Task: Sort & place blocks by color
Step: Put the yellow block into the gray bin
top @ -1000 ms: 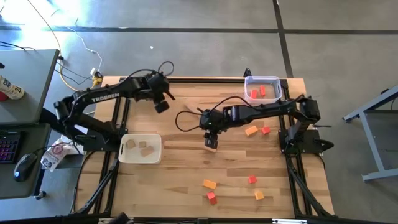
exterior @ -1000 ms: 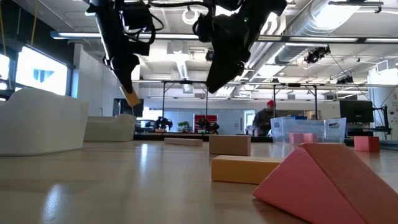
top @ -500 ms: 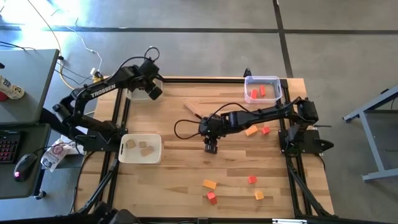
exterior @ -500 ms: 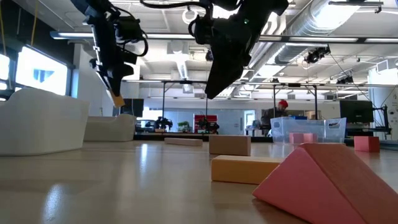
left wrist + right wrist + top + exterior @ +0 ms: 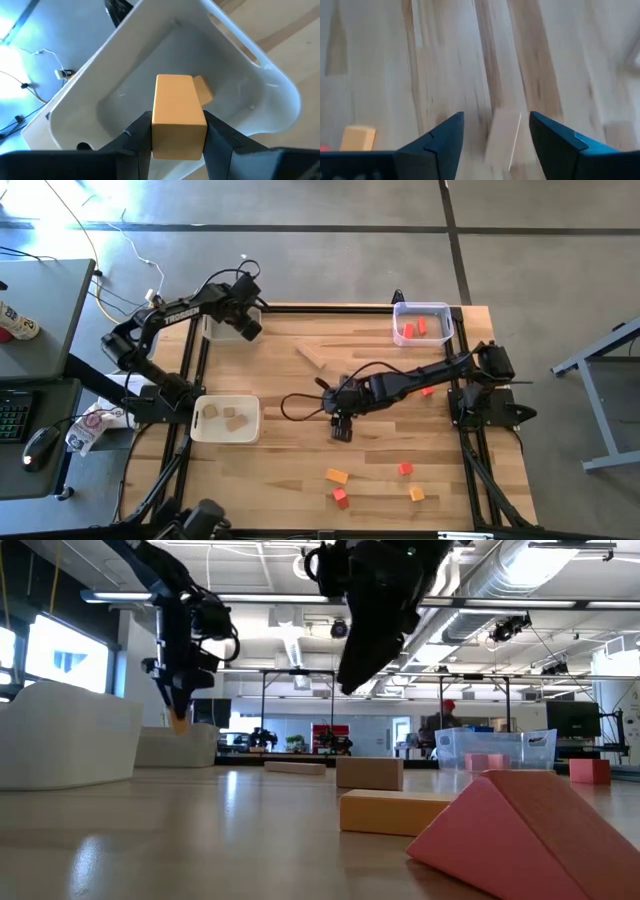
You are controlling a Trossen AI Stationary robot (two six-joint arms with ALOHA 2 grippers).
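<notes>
Left claw [image 5: 177, 131] grips orange block [image 5: 177, 112], squared, smooth-faced.

— Colours?
— Striped pale wooden tabletop [image 5: 280, 470]; small orange wooden block [image 5: 178, 115] over a white plastic bin [image 5: 260, 75]. Clear plastic bin [image 5: 440, 315] holds red wooden blocks [image 5: 415, 329].
— Others?
— Cream plastic bin [image 5: 200, 425], plain light-wood cubes [image 5: 232, 419]; dark arms.
</notes>
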